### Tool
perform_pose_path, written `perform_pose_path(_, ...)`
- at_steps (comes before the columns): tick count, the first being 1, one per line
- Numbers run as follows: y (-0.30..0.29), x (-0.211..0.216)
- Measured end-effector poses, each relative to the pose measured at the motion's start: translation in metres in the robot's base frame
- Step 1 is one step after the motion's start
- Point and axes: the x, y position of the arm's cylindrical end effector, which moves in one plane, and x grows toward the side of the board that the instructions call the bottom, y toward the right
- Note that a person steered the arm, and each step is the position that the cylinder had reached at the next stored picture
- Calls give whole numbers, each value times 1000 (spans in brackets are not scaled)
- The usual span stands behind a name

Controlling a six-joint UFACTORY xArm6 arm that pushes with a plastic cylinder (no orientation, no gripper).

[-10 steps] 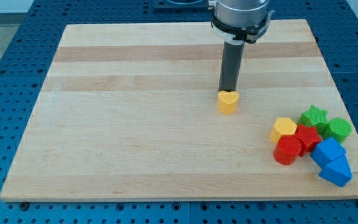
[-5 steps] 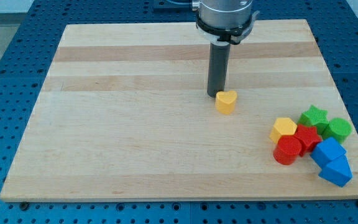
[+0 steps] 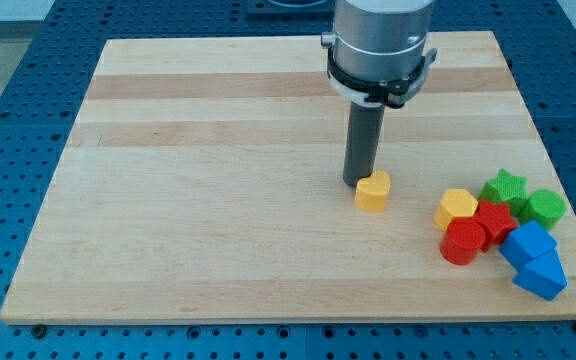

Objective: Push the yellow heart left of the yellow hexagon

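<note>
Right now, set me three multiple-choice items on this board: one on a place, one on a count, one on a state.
1. My tip stands where, relative to the yellow heart?
A. to its upper left, close against it
B. below it
C. far to its right

2. How many blue blocks show?
A. one
B. two
C. four

3. The yellow hexagon is:
A. alone
B. against the red blocks
C. stacked on the heart

Key: 1 A, the rod ends by the heart's upper left edge. 2 B, two sit at the cluster's lower right. 3 B, it abuts the red star and red cylinder.
</note>
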Motion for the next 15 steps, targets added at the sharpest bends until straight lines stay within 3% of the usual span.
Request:
perform_pose_path(8,0,65)
perform_pose_path(15,42,67)
